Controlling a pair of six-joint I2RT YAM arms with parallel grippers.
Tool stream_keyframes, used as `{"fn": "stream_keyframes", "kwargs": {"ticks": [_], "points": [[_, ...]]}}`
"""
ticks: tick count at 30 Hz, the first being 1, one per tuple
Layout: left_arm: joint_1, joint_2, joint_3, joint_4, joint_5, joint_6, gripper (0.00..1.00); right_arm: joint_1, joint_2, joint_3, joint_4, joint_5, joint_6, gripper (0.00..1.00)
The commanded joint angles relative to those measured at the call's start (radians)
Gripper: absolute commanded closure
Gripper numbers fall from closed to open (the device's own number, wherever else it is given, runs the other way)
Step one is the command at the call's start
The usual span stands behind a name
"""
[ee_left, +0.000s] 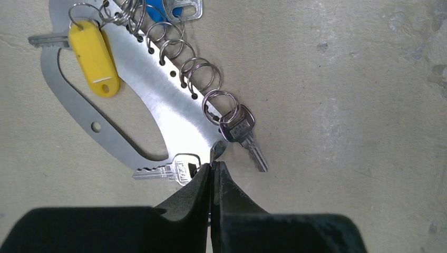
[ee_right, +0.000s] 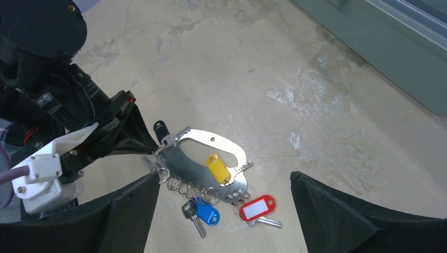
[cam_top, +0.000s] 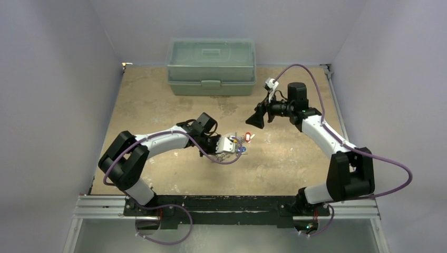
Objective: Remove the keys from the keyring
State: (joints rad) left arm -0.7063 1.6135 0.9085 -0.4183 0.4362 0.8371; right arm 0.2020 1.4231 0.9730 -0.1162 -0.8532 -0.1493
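Left fingers [ee_left: 190, 195] pinch keyring [ee_left: 158, 100]; right wrist: red tag [ee_right: 257, 206].

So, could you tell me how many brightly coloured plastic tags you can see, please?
3: a yellow tag lying on the keyring, a blue tag below it, and a red tag beside the blue. More may hide beneath the keyring.

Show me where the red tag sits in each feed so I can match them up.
Top external: the red tag lies mid-table, just right of the keyring.
Left wrist: not in view.
Right wrist: bottom centre, nearer the camera than the keyring.
Shared landmark: the keyring, which also fills the left wrist view's upper left.
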Motion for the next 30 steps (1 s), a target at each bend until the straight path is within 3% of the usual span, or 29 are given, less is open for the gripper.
{"fn": "stream_keyframes", "kwargs": {"ticks": [1,9,13,18,24,30], "points": [[-0.037,-0.047,0.097,-0.082,-0.061,0.074,1.00,0.005,0.034,0.025,0.045,-0.068,0.014,0.03],[-0.105,-0.034,0.304,-0.342,-0.221,0.175,1.00,0.005,0.051,0.031,0.091,-0.094,0.047,0.03],[-0.135,-0.041,0.366,-0.446,-0.313,0.318,1.00,0.005,0.037,0.000,0.153,-0.101,0.074,0.04],[-0.188,-0.197,0.269,-0.304,-0.351,0.553,1.00,0.005,-0.008,-0.036,0.173,-0.117,0.070,0.03],[-0.236,-0.345,0.195,-0.219,-0.267,0.728,1.00,0.004,-0.046,-0.070,0.161,-0.193,0.029,0.02],[-0.247,-0.517,0.037,-0.128,-0.162,1.015,1.00,0.006,-0.069,-0.078,0.141,-0.293,0.006,0.01]]}}
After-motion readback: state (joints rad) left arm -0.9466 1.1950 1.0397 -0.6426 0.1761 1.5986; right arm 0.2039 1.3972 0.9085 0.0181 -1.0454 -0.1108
